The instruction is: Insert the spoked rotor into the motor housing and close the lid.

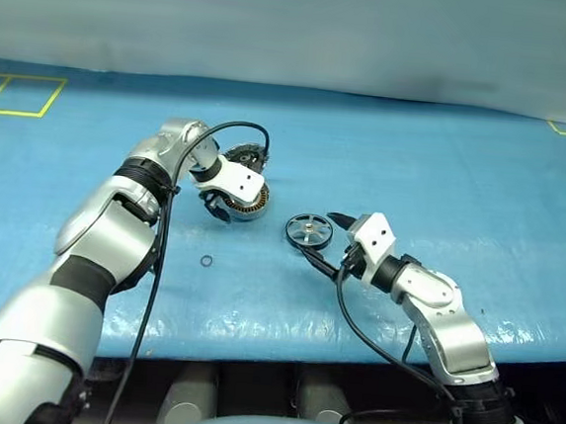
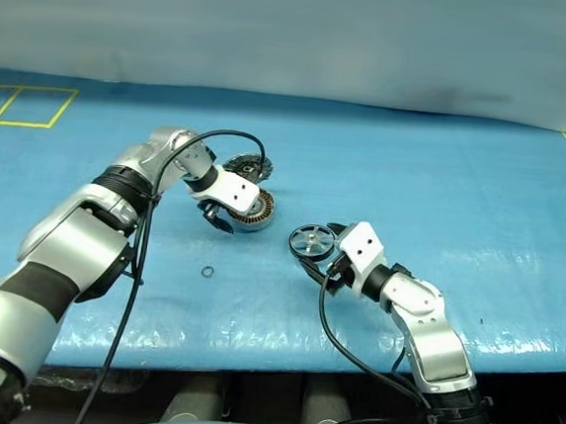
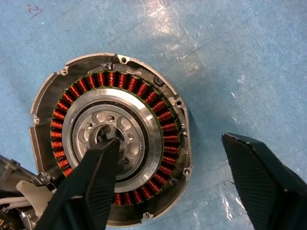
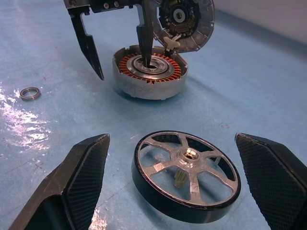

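Right wrist view: left tool (image 4: 120, 45) is straddling the motor housing (image 4: 149, 76) wall, unclenched, not yet steadying it; right tool (image 4: 182, 187), released, is flanking the spoked rotor (image 4: 186, 175).

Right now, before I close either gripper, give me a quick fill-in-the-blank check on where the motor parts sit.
1. The lid stands ____ behind the motor housing.
2. One finger of the left gripper reaches into the housing's centre ____.
3. The spoked rotor lies flat between the right gripper's open ____.
4. The small loose ring lies on the blue ____.

Missing words: open; hub; fingers; table
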Controlling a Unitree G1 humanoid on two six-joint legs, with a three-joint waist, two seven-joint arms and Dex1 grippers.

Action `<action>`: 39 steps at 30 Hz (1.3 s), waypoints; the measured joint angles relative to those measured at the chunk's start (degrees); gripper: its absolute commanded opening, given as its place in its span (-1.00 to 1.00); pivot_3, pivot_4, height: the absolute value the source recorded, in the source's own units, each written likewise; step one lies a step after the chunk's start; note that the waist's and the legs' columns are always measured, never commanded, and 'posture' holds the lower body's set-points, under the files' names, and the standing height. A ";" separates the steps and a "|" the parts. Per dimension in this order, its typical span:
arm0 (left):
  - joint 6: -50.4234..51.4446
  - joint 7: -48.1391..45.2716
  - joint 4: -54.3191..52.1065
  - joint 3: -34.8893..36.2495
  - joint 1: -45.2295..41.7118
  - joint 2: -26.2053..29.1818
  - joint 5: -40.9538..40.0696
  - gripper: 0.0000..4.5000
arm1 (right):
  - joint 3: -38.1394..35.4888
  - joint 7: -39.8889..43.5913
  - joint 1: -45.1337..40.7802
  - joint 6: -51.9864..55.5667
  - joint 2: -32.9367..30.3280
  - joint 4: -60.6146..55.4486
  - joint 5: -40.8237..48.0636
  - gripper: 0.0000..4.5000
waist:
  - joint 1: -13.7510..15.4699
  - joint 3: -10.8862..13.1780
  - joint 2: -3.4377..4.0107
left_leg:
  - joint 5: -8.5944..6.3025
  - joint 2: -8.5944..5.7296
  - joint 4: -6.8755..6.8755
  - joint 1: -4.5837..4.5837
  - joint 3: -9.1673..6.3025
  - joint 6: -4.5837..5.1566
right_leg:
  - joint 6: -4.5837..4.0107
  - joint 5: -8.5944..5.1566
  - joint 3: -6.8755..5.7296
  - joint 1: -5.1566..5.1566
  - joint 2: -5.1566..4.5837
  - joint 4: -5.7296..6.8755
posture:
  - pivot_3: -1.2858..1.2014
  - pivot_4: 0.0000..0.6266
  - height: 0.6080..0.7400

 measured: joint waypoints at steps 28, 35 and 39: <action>-5.24 -12.90 -5.99 2.48 3.34 1.88 -4.36 -0.19 | -0.96 -0.69 1.57 0.43 -1.68 -2.55 0.68 1.00 | 0.02 0.03 -0.05 | -0.04 0.03 0.73 -0.09 0.03 0.06 | -0.13 -0.09 0.09 -0.03 0.05 0.63 | 0.03 -0.52 1.00; -4.37 -17.90 -13.40 2.73 6.44 0.31 -7.67 -0.19 | -0.95 -0.71 1.54 1.39 -1.76 -3.11 0.74 1.00 | 0.14 0.09 -0.12 | -0.05 0.02 0.82 -0.10 0.01 0.07 | -0.13 -0.08 0.08 -0.03 0.05 0.65 | 0.03 -0.52 1.00; -3.55 -18.14 -14.66 1.64 6.66 0.00 -8.39 -0.19 | -0.96 -0.97 1.56 1.53 -1.74 -3.16 0.74 1.00 | 0.07 0.09 -0.12 | -0.05 0.03 0.81 -0.09 0.01 0.07 | -0.13 -0.08 0.09 -0.03 0.05 0.65 | 0.03 -0.52 1.00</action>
